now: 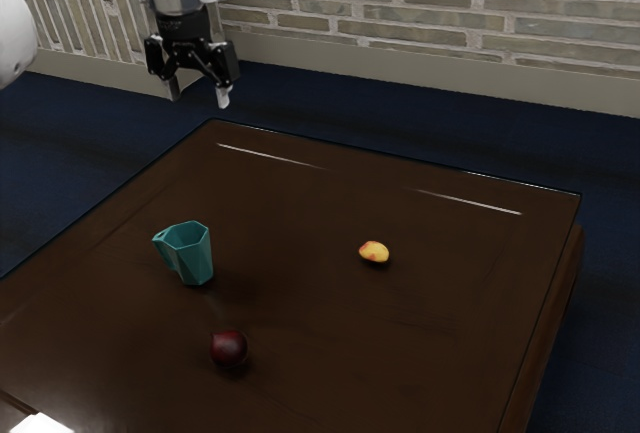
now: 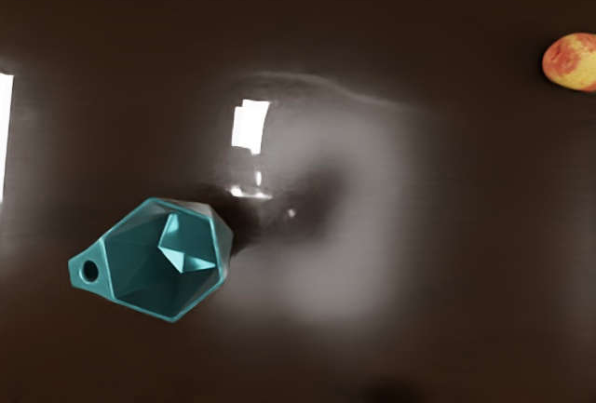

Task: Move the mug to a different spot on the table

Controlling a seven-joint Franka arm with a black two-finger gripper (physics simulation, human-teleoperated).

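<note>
- Gripper [image 1: 197, 88] hangs high over the bench [image 1: 470, 353], fingers spread apart and nothing between them.
- Below it, well apart, the teal mug [image 1: 185, 251] stands upright with its mouth open to the hand. It sits toward the exterior view's left side of the bench.
- From the wrist view the mug [image 2: 158, 259] lies off to one side of the camera's centre, so the hand does not look lined up over it yet.
- A small lug with a hole juts from the mug's wall there; it is probably the handle, though the angle makes that hard to confirm.
- A dark red fruit [image 1: 228, 348] rests near the mug on the near side, and a yellow-red fruit [image 1: 374, 251] lies further off toward the exterior view's right.
- Step in hand, as I judge it: the approach, with no grasp begun.
- Next the move calls for shifting the hand over the mug, then descending with one finger inside the rim and one outside, or across its faceted walls.
- Bare bench between the two fruits and toward the far side offers room to set the mug down.
</note>
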